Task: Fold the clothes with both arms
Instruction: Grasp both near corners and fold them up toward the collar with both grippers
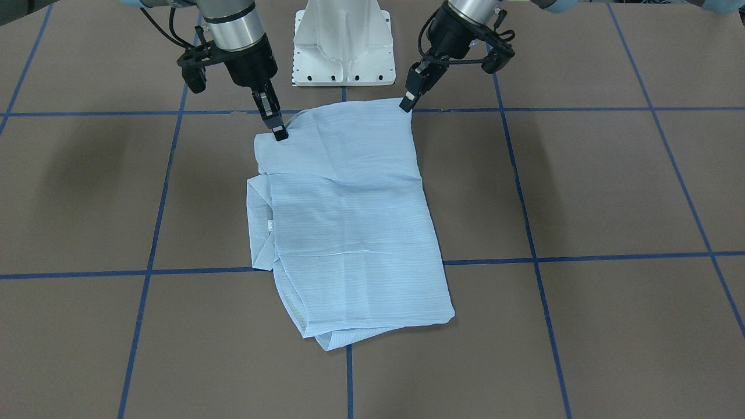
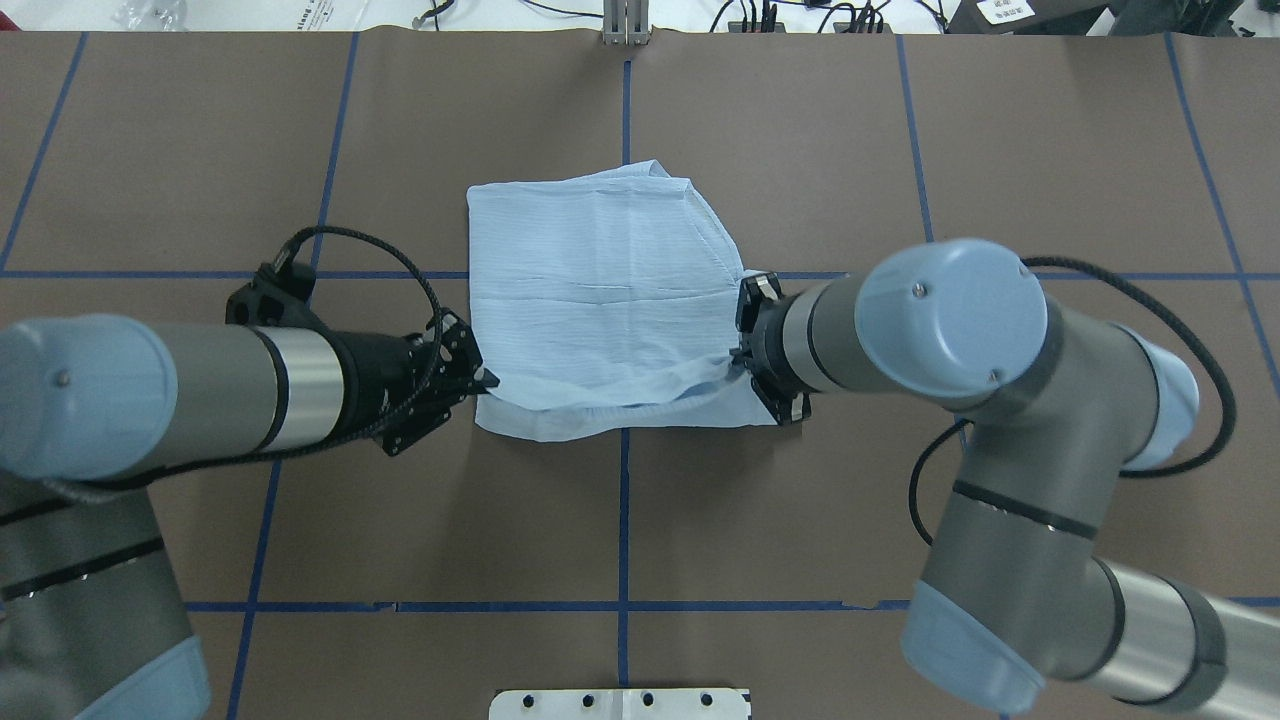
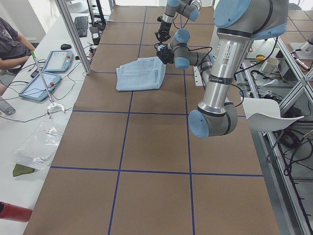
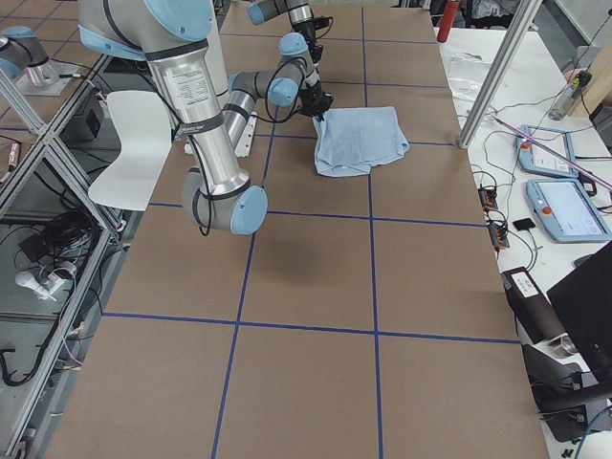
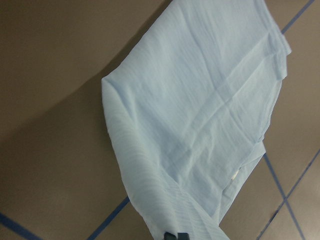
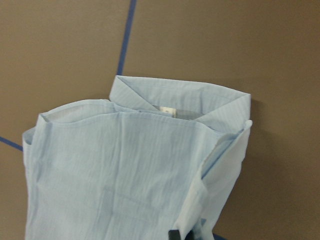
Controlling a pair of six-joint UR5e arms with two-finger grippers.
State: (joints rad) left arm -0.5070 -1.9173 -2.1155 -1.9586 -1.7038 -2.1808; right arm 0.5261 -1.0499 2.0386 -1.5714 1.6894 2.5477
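Bright, even light; soft shadows.

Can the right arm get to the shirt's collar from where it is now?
Probably yes: the collar lies uncovered along the shirt edge nearest the right gripper, but its fingers look shut on a near corner and must release first.

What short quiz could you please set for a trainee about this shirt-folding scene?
1. Fill in: the left fingers and right fingers pinch the shirt at its edge nearest the robot's ____.
2. True or false: the shirt lies fully spread, sleeves out.
3. The collar lies on whose side? A: left fingers. B: right fingers.
Key: 1 base; 2 false; 3 B.
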